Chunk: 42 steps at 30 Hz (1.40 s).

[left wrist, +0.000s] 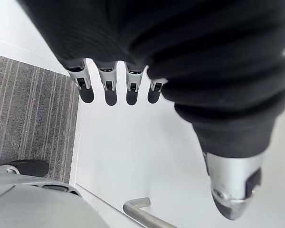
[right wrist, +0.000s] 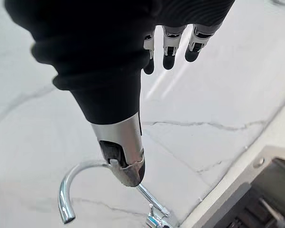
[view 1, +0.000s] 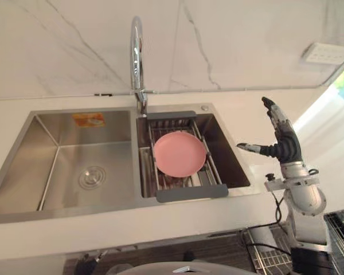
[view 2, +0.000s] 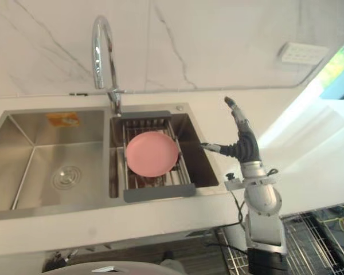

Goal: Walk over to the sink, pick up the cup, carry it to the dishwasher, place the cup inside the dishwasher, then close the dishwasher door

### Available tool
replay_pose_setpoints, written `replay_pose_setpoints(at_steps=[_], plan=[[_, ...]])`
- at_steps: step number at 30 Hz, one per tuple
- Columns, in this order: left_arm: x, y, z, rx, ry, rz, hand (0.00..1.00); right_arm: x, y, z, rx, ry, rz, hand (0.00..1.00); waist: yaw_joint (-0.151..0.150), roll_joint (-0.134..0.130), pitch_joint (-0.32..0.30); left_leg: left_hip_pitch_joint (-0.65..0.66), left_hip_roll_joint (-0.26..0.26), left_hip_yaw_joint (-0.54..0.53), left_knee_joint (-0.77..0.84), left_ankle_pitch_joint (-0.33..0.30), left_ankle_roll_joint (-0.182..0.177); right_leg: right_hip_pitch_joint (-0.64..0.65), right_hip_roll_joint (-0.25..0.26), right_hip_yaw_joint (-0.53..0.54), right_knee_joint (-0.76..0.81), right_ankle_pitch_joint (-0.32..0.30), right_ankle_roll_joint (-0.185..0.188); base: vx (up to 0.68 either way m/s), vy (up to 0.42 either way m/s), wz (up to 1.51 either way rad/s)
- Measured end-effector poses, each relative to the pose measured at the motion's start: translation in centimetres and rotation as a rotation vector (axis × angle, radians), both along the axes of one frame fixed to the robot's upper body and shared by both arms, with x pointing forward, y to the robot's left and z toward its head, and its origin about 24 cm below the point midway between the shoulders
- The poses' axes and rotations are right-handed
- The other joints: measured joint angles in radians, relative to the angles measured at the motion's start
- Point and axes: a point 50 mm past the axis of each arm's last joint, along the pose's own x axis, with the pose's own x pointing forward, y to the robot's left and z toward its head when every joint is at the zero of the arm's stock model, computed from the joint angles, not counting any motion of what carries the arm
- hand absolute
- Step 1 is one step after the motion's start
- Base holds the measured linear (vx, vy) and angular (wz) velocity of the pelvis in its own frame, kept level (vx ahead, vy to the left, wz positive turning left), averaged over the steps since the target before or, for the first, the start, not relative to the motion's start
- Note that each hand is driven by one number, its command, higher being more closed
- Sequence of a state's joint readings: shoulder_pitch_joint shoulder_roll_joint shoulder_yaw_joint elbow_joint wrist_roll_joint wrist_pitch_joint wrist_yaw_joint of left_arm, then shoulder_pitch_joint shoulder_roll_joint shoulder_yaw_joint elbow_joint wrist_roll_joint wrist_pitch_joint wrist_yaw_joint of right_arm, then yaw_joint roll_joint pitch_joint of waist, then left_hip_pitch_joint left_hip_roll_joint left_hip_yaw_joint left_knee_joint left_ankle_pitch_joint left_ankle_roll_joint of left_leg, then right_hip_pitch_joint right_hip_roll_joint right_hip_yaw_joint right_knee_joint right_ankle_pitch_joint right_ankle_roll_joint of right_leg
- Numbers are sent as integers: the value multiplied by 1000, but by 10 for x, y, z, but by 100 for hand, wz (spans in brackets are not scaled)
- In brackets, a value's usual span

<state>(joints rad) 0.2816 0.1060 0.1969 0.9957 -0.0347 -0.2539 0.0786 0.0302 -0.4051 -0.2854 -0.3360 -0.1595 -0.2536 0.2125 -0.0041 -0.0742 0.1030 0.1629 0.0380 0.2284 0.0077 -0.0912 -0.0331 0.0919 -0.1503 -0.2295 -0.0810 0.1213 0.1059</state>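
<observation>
A sink (view 1: 23, 172) is set into the white surface (view 1: 103, 229), with a faucet (view 1: 137, 57) at its 12 o'clock. A rack (view 1: 192, 193) is laid across the right basin, and a pink plate (view 1: 179, 153) rests in it. A brownish shape (view 1: 173, 180) is seen under the plate's 6 o'clock edge; whether it is the cup cannot be told. The right hand (view 1: 284, 143) is raised at the rack's 3 o'clock, its fingers (view 1: 273, 113) released and straight, nothing held. The left hand (left wrist: 180, 57) is likewise released and empty.
</observation>
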Motion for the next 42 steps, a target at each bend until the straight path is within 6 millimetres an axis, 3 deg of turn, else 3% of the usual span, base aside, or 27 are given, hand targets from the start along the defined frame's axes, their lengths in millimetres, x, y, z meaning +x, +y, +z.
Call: replay_pose_setpoints(at_steps=[7, 14, 24, 37, 42], plan=[[-5, 2, -1, -9, 29, -8, 0, 9, 22, -9, -368, 127, 81, 0, -2, -13, -12, 32, 6, -2, -55, 19, -17, 11, 12, -7, 0, -8, -5, -7, -11, 1], [-5, 2, -2, -11, 48, -29, 0, 24, 45, -13, -673, 140, 174, 0, 3, -13, -21, 30, 7, -15, -66, 31, -12, 9, 14, -25, 0, -14, -2, 8, -20, 7], [-7, 7, -1, 0, 72, -50, 0, 36, 50, -57, -831, 318, 273, 0, 18, -19, -38, -5, 7, -42, -63, 35, -16, -10, 12, -57, 0, -19, 3, -5, -17, 8], [-7, 6, -1, -3, 75, -75, 0, 36, 44, -86, -976, 374, 269, 0, 21, -15, -38, -11, 7, -57, -62, 42, -16, -8, 11, -71, -1, -19, 3, -45, -27, 3], [-6, 3, -2, -7, 75, -89, 0, 37, 44, -86, -996, 348, 248, 0, 20, -11, -37, -9, 7, -63, -62, 44, -16, -9, 11, -78, 0, -18, 3, -20, -19, 4]])
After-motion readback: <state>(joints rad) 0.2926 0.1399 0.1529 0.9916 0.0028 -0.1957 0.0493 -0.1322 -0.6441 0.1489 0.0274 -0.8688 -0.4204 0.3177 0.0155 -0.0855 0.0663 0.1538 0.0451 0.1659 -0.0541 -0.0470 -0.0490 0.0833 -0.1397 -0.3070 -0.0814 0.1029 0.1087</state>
